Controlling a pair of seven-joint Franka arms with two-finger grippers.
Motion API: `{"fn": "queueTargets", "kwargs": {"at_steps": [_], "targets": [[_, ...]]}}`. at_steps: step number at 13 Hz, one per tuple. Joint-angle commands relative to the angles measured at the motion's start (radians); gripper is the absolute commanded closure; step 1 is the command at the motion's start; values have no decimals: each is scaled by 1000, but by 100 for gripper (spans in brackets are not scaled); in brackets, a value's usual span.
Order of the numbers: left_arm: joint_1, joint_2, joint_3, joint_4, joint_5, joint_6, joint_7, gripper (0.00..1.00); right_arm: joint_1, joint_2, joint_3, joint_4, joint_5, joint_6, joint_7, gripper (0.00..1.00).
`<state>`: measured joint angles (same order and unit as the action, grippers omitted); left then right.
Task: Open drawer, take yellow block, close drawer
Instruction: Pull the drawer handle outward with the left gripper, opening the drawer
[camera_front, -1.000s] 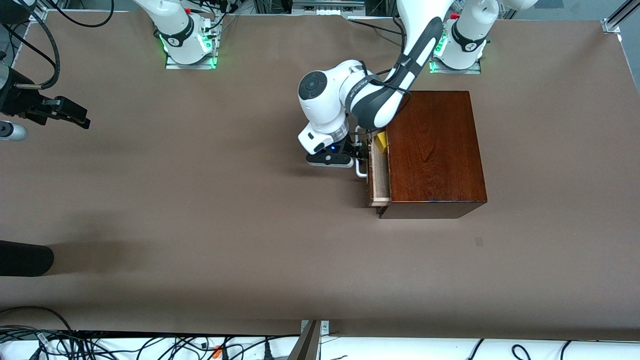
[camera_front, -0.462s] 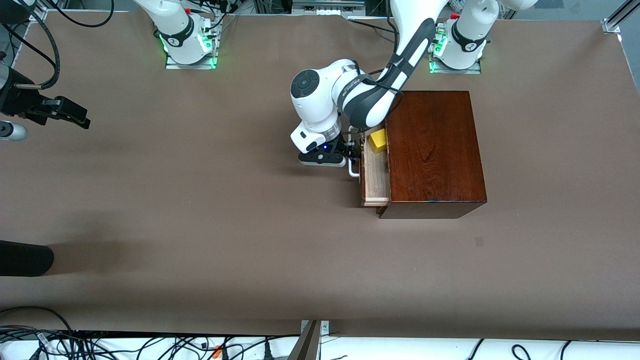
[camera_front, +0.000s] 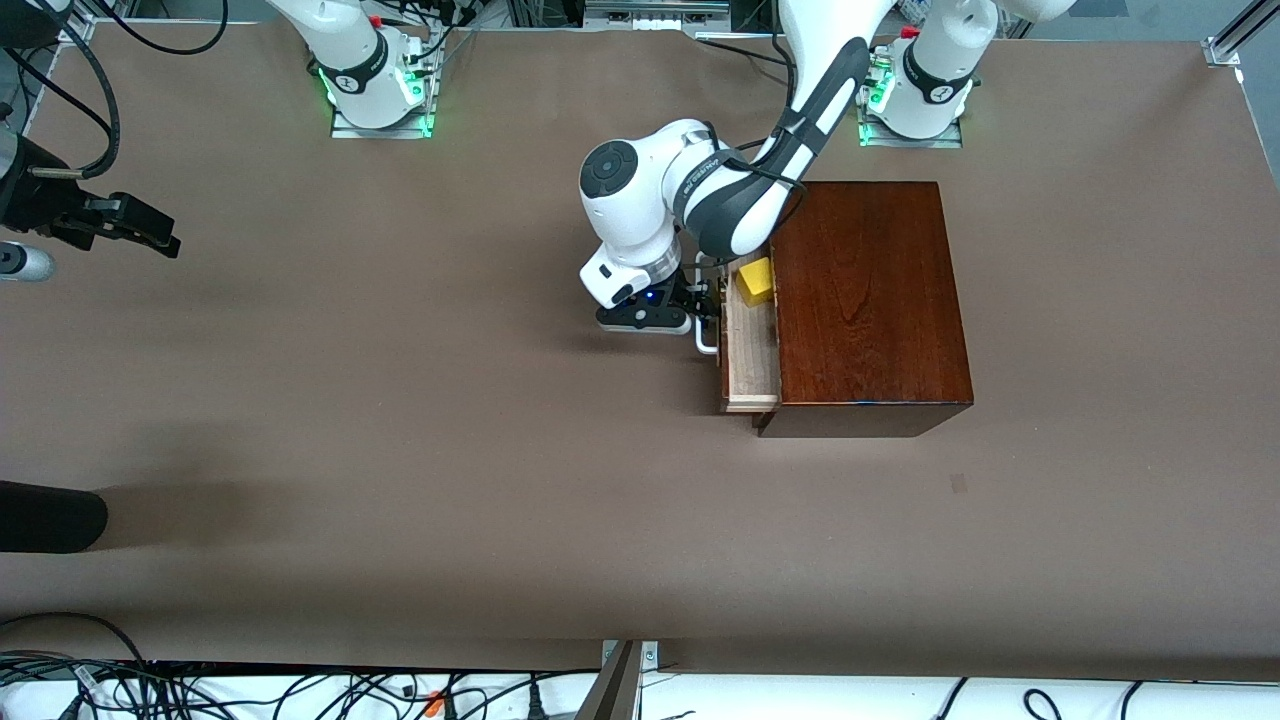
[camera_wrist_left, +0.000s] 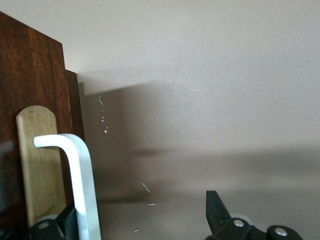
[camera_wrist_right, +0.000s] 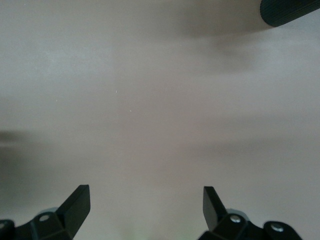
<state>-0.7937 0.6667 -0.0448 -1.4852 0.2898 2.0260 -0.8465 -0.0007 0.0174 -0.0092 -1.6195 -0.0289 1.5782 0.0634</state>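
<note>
Here, the drawer (camera_front: 752, 350) stands partly open, the yellow block (camera_front: 755, 280) inside it.
The left end effector (camera_front: 708, 310) is spread wide around the white handle (camera_wrist_left: 75, 185); the right end effector (camera_wrist_right: 145, 210) waits open above bare tabletop (camera_front: 400, 400).

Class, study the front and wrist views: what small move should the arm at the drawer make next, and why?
Probably lift the left gripper clear of the white U-shaped bar handle. Its jaws stand open, one finger by the bar, and the pale-lined wooden drawer is already out enough to bare the small yellow cube. The right gripper waits, open, over bare table.
</note>
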Motion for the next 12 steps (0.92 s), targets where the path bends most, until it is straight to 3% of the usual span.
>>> {"fn": "queueTargets", "kwargs": {"at_steps": [1, 4, 10, 12], "targets": [[-50, 67, -21, 92, -69, 51, -28, 0, -18, 1, 14, 12, -3, -6, -16, 0], [-65, 59, -21, 91, -69, -22, -34, 0, -18, 1, 14, 12, -3, -6, -16, 0], [-73, 59, -21, 97, -72, -29, -46, 0, -18, 1, 14, 12, -5, -7, -16, 0], [-68, 48, -20, 95, -70, -96, -39, 0, -18, -1, 12, 12, -5, -7, -16, 0]]}}
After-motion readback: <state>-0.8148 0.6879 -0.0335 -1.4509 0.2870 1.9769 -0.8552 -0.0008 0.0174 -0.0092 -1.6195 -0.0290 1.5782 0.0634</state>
